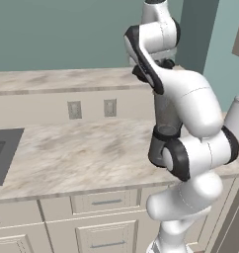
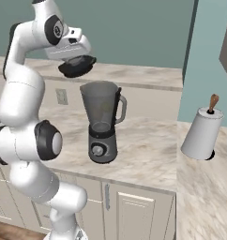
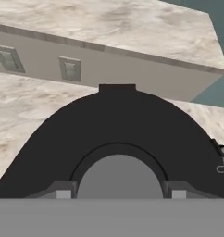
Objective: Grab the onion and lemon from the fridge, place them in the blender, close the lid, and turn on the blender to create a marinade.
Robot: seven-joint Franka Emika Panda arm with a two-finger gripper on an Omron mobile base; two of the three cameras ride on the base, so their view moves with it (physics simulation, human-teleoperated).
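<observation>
Your end effector [image 2: 77, 65] is clamped on the grey centre knob of the lid [image 2: 78, 68], holding it tilted in the air. The blender [image 2: 102, 123] stands on the worktop [image 2: 148, 145], its open mouth below and slightly to the right of the lid, so you'll likely need a small sideways shift before lowering.

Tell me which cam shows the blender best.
Right base view: the whole blender shows, jar, handle, base and front knob, with the gripper holding the lid above and left of its mouth. In the left base view the arm covers most of it.
</observation>
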